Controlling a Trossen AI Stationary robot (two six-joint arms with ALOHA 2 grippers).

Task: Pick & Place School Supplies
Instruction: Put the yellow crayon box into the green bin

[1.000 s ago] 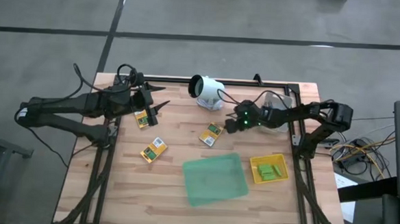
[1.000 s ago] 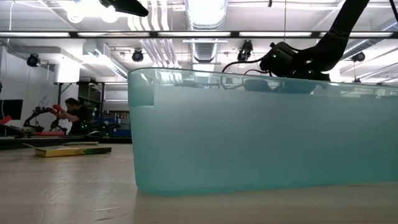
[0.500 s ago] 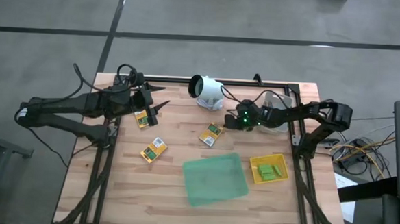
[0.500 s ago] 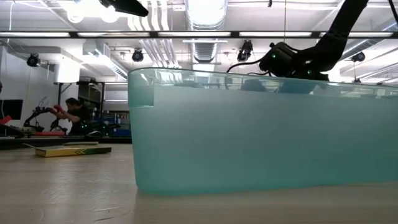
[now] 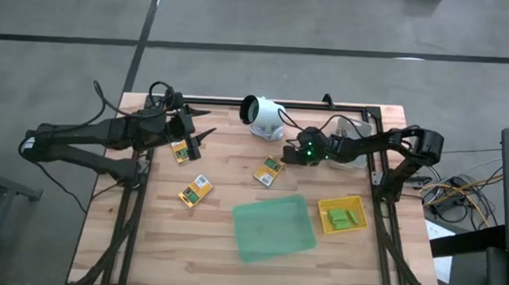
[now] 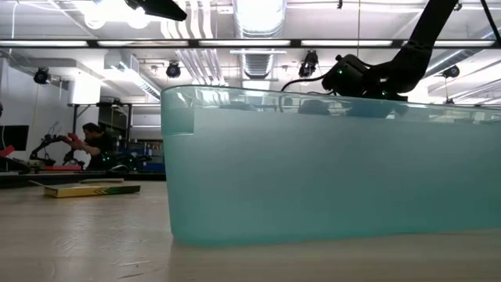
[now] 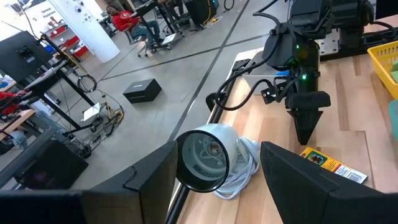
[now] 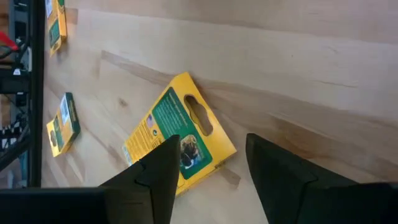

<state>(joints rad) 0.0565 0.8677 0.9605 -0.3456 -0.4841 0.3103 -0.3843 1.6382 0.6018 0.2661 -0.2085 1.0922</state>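
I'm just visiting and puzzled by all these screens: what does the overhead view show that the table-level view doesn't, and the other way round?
Only the overhead view shows the yellow tray holding light-green blocks, the white camera, and three yellow-and-green packets, including the one by the right gripper. Only the table-level view shows the room behind, with ceiling lights and a seated person. Both show the translucent green tray, the wooden table and the right arm.

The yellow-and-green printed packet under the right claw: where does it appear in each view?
High view: yellow-and-green printed packet, centre, left of right claw.
Low view: not visible; only another packet at far left.
Left wrist view: bottom right, below that claw.
Right wrist view: centre, between the fingers.
Shared landmark: white round lamp.
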